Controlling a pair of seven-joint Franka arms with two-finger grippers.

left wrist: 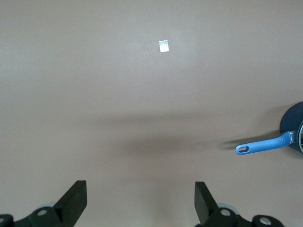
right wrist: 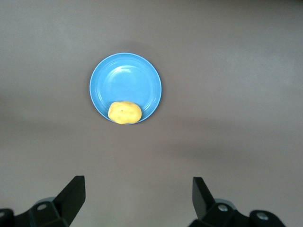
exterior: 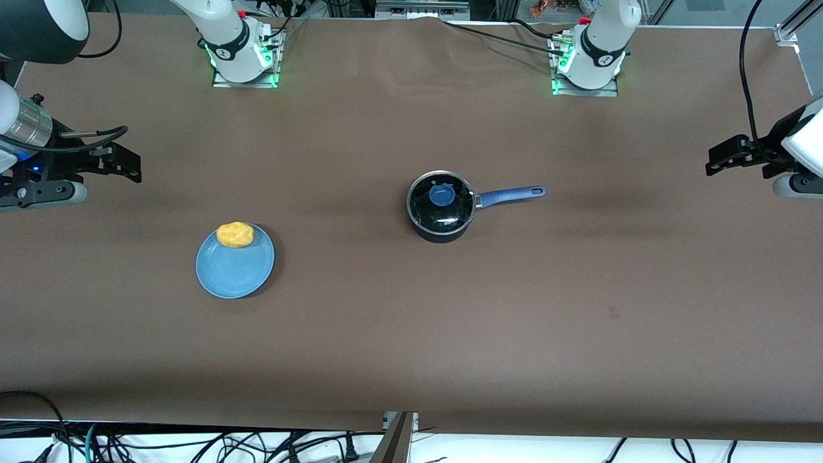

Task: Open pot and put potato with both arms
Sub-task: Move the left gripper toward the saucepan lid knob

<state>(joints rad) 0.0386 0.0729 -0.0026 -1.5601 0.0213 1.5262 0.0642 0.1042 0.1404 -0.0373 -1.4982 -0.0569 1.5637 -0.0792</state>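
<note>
The black pot (exterior: 441,207) stands mid-table with a glass lid and its blue knob (exterior: 442,194) on it; its blue handle (exterior: 512,195) points toward the left arm's end, and shows in the left wrist view (left wrist: 262,146). The yellow potato (exterior: 235,235) lies on the rim of a light-blue plate (exterior: 239,270), toward the right arm's end; both show in the right wrist view, potato (right wrist: 124,112), plate (right wrist: 128,80). My left gripper (exterior: 730,156) (left wrist: 140,201) is open and empty above the table's end. My right gripper (exterior: 122,164) (right wrist: 137,198) is open and empty above its own end.
The brown table cloth (exterior: 411,334) is bare round the pot and plate. A small white tag (left wrist: 164,46) lies on the cloth in the left wrist view. Both arm bases (exterior: 241,54) (exterior: 588,64) stand along the edge farthest from the front camera. Cables hang below the near edge.
</note>
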